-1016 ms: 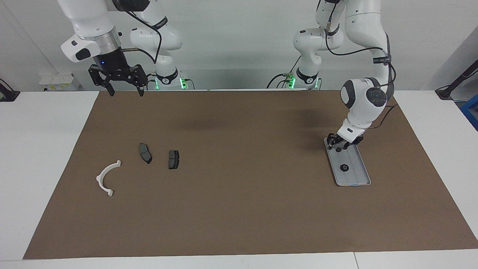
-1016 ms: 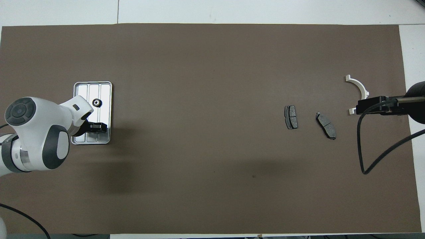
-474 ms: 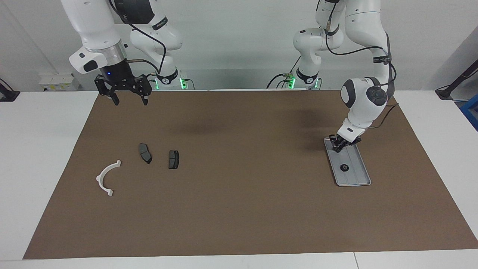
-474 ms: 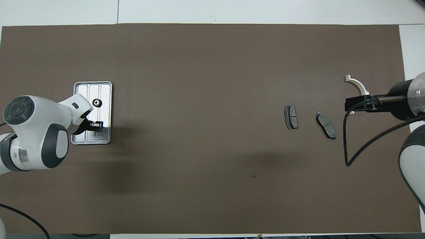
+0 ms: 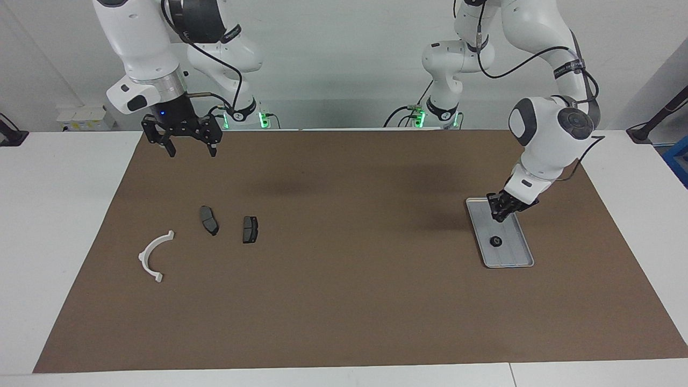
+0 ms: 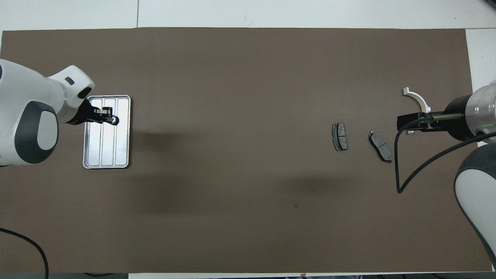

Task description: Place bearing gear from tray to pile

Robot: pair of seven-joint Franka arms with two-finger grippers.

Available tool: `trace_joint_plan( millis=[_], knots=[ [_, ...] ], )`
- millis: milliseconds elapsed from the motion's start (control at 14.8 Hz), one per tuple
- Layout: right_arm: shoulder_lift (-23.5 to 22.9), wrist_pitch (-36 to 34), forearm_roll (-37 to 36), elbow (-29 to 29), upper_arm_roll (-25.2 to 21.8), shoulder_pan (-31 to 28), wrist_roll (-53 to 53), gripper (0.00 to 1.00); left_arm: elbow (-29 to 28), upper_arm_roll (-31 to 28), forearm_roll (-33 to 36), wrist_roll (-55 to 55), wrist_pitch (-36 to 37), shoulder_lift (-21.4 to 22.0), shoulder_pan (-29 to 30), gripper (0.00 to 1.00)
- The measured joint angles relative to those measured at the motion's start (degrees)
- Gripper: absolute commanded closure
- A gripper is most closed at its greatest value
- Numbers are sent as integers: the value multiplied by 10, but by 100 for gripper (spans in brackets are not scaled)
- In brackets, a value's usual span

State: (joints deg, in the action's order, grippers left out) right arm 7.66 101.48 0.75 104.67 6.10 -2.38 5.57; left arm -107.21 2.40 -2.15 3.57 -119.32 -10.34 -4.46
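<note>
No legible text, labels, brands or numbers anywhere in either view. Small band markings on arm joints too small to read. Nothing printed on brown mat or white table surface

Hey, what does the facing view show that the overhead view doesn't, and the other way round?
Facing only: both arm bases, and height: the left gripper hangs shut on a small black gear above the flat silver metal tray, clear of the other gear lying in it; the right gripper waits open over the brown mat.
Overhead only: the tray's three-panel floor; there the right gripper overlaps the white semicircular plastic bracket.
Both: tray, gear, bracket, two dark grey brake-pad pieces.
</note>
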Motion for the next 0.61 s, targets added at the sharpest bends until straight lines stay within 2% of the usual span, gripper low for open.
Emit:
trace_joint_plan(
  millis=[339, 474, 609],
  knots=[
    [1, 0, 1, 6, 1, 1, 26, 6, 115, 4, -1, 173, 27, -78, -170, 100],
    [1, 0, 2, 16, 1, 17, 89, 6, 147, 4, 14, 242, 31, -118, -231, 100],
    [0, 3, 2, 30, 3, 39, 163, 6, 161, 3, 21, 281, 29, -148, -266, 100]
  ],
)
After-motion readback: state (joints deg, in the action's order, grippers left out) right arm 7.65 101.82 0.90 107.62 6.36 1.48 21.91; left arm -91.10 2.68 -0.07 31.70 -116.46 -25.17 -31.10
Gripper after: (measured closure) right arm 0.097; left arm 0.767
